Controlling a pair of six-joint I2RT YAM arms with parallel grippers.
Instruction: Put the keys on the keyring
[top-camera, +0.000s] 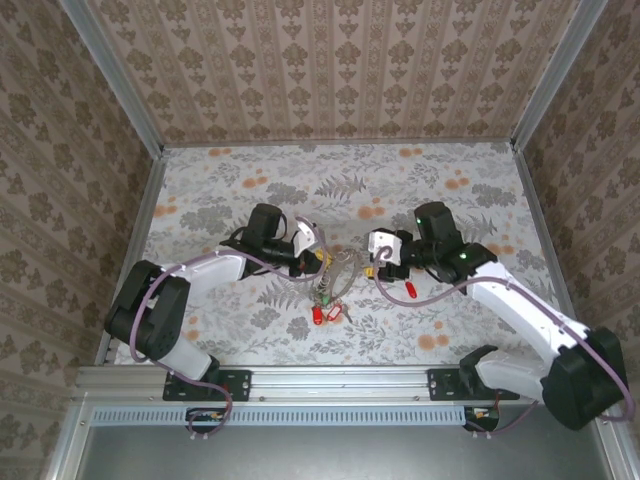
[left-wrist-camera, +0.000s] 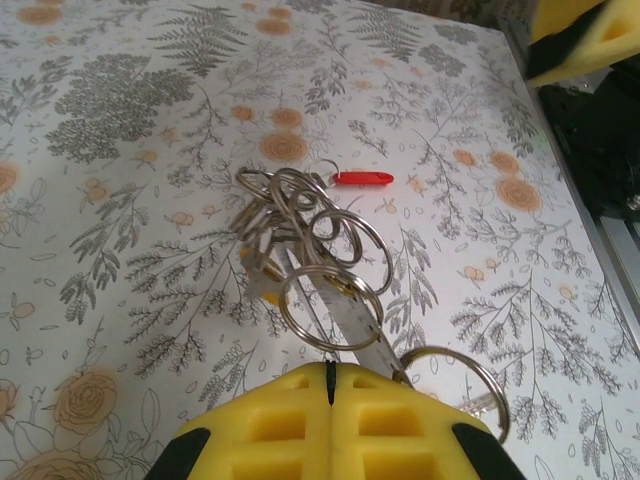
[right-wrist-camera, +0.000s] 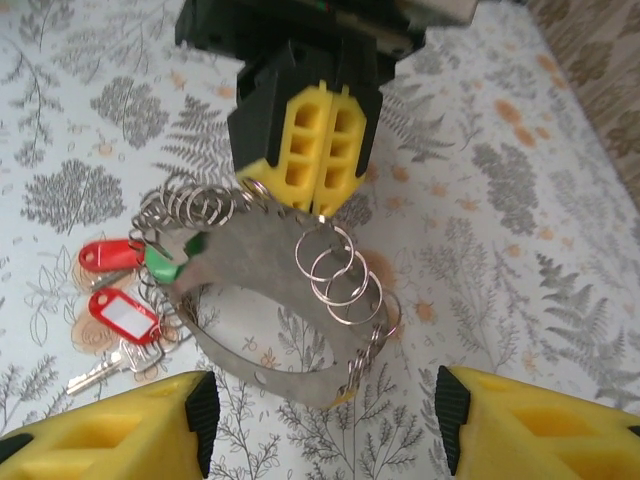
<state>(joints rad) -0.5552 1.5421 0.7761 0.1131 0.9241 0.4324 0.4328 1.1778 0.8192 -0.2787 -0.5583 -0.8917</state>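
Pinching keyring (right-wrist-camera: 250, 250) with left gripper (right-wrist-camera: 318, 203), jaws pressed together, apparently steadying it for threading. Hovering right gripper (top-camera: 381, 262) spread, gripping nothing, at keyring's 3 o'clock, likely readying a pickup. Lying at its 6 o'clock: red-tagged keys (top-camera: 323, 314).

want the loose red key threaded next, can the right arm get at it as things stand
Probably yes: the red key lies alone on the table just beside the open right gripper, clear of the keyring that the left gripper holds.
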